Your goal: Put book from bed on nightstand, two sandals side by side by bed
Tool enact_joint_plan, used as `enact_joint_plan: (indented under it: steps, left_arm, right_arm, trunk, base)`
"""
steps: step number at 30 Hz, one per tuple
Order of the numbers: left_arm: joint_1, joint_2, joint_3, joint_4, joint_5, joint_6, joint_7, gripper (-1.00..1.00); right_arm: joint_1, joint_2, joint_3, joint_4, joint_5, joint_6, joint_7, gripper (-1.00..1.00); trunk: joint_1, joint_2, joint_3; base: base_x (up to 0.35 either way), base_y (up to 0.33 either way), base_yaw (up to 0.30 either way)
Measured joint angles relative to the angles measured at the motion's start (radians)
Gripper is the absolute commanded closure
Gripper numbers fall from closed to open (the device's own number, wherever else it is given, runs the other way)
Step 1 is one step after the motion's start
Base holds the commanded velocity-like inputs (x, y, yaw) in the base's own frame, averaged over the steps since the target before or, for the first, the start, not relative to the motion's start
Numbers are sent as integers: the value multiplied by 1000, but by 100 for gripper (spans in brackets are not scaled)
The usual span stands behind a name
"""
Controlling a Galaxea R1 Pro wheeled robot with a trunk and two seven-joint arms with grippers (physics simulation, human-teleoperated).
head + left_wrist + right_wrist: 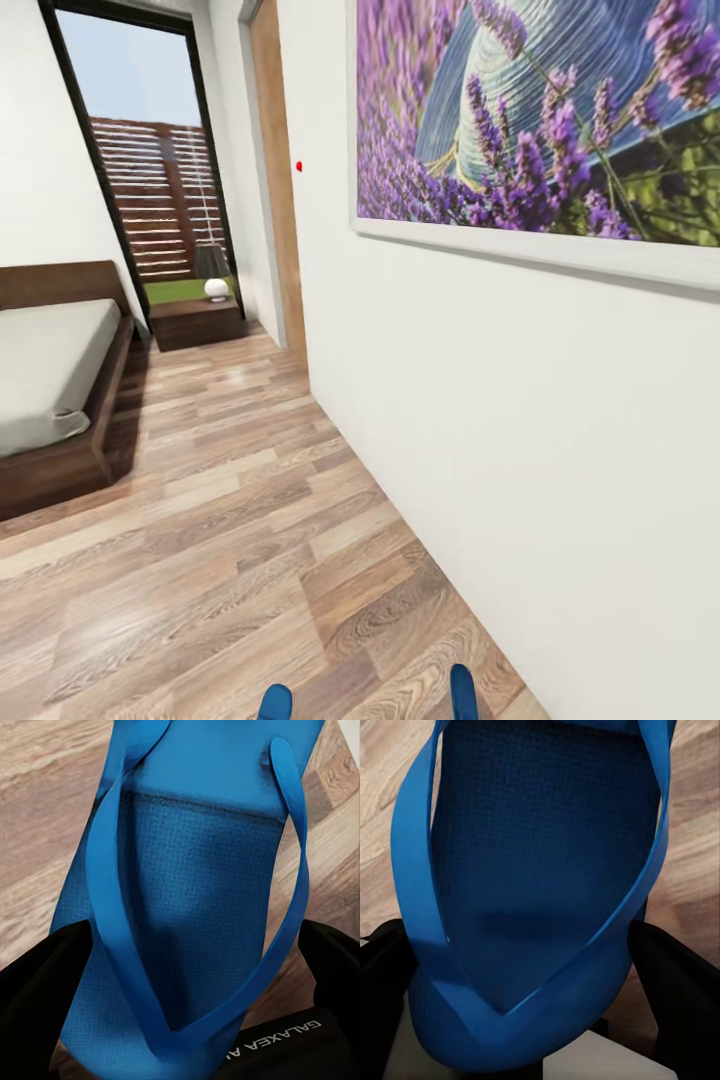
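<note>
Each gripper carries one bright blue sandal. In the left wrist view, my left gripper [187, 1020] is shut on a sandal [195, 870], whose sole and thong straps lie between the black fingers [37, 990]. My right gripper [536, 1020] is shut on the other sandal [540, 862]. The tips of both sandals [274, 703] [463, 692] poke up at the bottom edge of the head view, above the plank floor. The bed [50, 370], with its grey mattress and dark frame, lies ahead to the left. A dark nightstand [195, 322] stands beyond it by the window. The book is out of view.
A white wall [500, 430] with a large lavender picture [540, 120] runs close along my right. A small lamp [213, 270] stands on the nightstand in front of the tall black-framed window [150, 180]. A strip of wood floor [230, 520] runs between bed and wall.
</note>
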Motion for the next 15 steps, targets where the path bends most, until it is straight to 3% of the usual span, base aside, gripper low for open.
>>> enact_joint_plan:
  steps: [15]
  left_arm:
    - [0, -1, 0, 0, 0, 0, 0, 100]
  right_arm:
    - [0, 0, 0, 0, 0, 0, 1, 100]
  trunk:
    - [0, 0, 0]
  base:
    - [0, 0, 293]
